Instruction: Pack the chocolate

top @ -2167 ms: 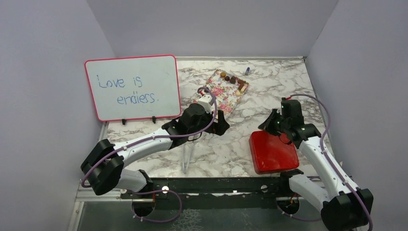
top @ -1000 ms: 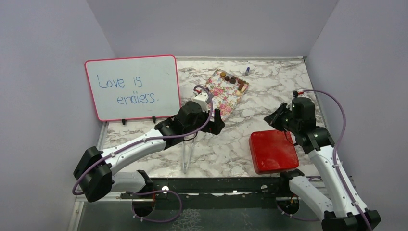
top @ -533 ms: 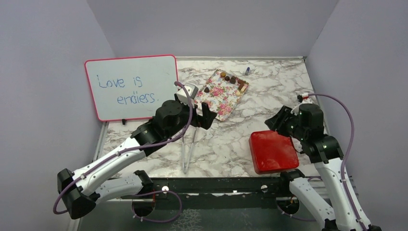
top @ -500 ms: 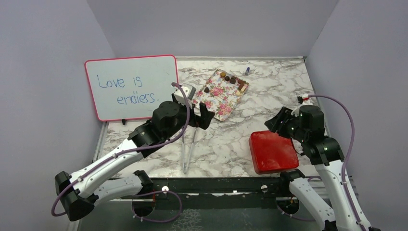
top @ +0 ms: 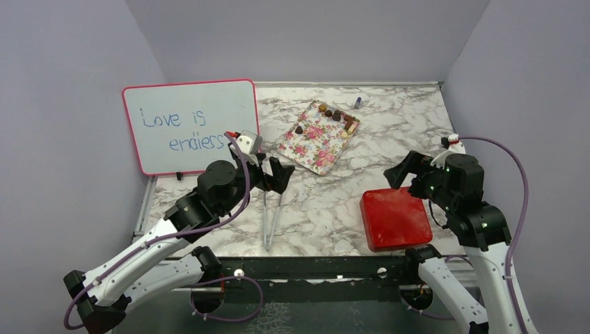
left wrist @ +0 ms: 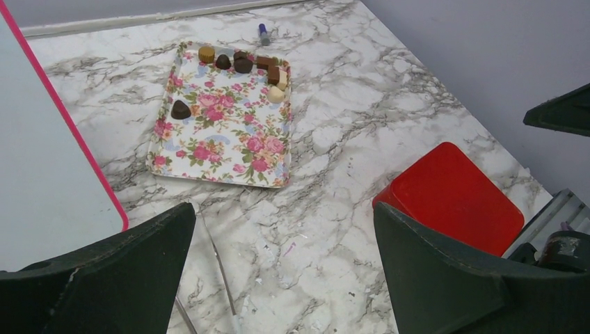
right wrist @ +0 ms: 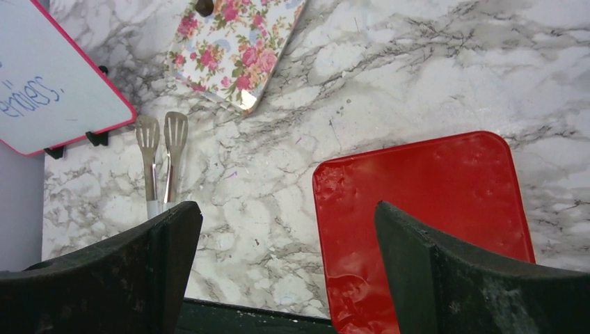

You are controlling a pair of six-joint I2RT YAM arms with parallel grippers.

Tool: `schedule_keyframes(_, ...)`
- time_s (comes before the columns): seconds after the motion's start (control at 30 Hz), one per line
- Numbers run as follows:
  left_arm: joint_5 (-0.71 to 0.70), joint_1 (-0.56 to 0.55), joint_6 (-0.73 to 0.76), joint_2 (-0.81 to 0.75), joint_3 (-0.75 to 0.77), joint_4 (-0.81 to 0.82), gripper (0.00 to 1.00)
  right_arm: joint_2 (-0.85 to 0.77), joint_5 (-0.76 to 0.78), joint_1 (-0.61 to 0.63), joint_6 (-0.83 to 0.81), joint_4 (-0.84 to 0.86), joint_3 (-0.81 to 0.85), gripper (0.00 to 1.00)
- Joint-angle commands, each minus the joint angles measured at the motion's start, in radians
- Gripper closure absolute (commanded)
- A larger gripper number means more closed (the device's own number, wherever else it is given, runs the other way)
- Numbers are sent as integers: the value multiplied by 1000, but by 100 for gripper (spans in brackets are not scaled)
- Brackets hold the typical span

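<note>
The chocolate (top: pixel 339 116) lies as several brown and cream pieces in a row at the far end of a floral tray (top: pixel 319 145), with one dark heart-shaped piece (top: pixel 298 129) apart on its left side. The left wrist view shows the same row (left wrist: pixel 243 62) and the heart (left wrist: pixel 181 109). A shut red box (top: pixel 395 219) sits at the near right. My left gripper (top: pixel 273 174) hangs open and empty, near and left of the tray. My right gripper (top: pixel 409 174) is open and empty above the box's far edge.
Metal tongs (top: pixel 271 216) lie on the marble near the front edge, left of the red box (right wrist: pixel 424 209). A pink-framed whiteboard (top: pixel 191 125) stands at the left. A small blue-capped object (top: pixel 357 102) lies beyond the tray. Grey walls close in three sides.
My right gripper has opened and drawn back up and to the right from the red box. My left arm has pulled back to the left, away from the tray.
</note>
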Motion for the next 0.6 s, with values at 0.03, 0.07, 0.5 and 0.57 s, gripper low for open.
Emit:
schedule_keyframes(0.03,54,-1,-20,-2,-13,22,1,-64,-10,2,-69,48,22,0)
schedule_keyframes(0.07,55,-1,-20,-2,-6,20,1,-72,-23,2,-78,54,30,0)
schedule_keyframes(0.5,21,-1,-57,-63,-6,11,1,-208,-129,2,-68,111,21,0)
schedule_keyframes(0.57,37,-1,-73,-69,-7,13,1,-227,-132,2,-57,114,3,0)
